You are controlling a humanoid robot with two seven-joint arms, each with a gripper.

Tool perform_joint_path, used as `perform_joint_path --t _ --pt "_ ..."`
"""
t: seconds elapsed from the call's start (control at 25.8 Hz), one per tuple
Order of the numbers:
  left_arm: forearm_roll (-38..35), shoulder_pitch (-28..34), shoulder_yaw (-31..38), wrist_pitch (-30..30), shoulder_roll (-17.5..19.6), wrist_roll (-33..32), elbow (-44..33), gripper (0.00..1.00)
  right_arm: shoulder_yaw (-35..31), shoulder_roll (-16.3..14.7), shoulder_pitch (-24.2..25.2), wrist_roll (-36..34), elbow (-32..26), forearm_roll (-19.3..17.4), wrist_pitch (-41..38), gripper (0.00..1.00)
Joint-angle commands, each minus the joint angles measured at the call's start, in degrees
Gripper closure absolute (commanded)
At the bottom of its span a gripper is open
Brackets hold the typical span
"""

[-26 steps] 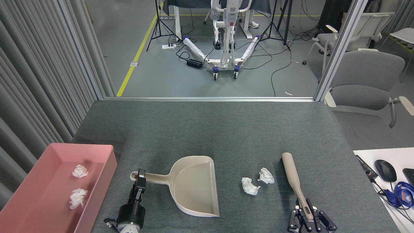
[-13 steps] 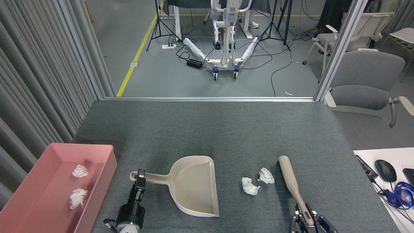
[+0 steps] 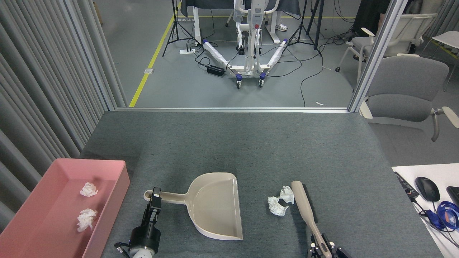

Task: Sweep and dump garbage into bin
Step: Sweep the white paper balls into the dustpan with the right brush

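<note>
the right claw (image 3: pixel 324 249) grips the brush (image 3: pixel 304 208) beside two loose garbage wads (image 3: pixel 277 206), ready to push them into the dustpan (image 3: pixel 217 204), steadied by the left claw (image 3: pixel 155 200) clamped on its handle; the bin (image 3: pixel 118 190) waits left.

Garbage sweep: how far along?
Done: two wads lie in the pink bin. In hand: right claw holds the brush against two wads on the table; left claw grips the dustpan handle. Left: sweep them in, then dump.
</note>
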Motion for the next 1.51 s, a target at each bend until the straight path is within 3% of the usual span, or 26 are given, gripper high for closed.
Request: perform_joint_path --t 0.0,0.93,1.08,1.24,1.47 --pt "0.0 0.0 0.0 0.5 0.0 0.0 0.1 1.0 2.8 0.6 0.0 -0.1 0.0 0.1 0.4 0.96" --pt "0.9 -0.2 -1.1 0.4 1.0 -0.2 -1.2 1.0 23.3 8.3 -3.2 -0.5 2.3 -0.2 2.5 0.96" --pt "6.9 0.5 -1.1 -1.6 1.6 -0.2 -2.1 1.0 25.0 9.1 -3.6 -0.7 3.4 -0.4 3.3 0.96" --pt "8.9 0.8 -1.2 -2.9 2.2 -0.2 -2.2 0.99 25.9 9.1 -3.8 -1.4 3.8 -4.0 4.2 0.96" --pt "13.8 0.9 -3.3 -2.7 2.6 -0.2 -3.6 0.99 24.9 8.5 -3.6 -1.5 1.8 -4.5 4.4 0.96"
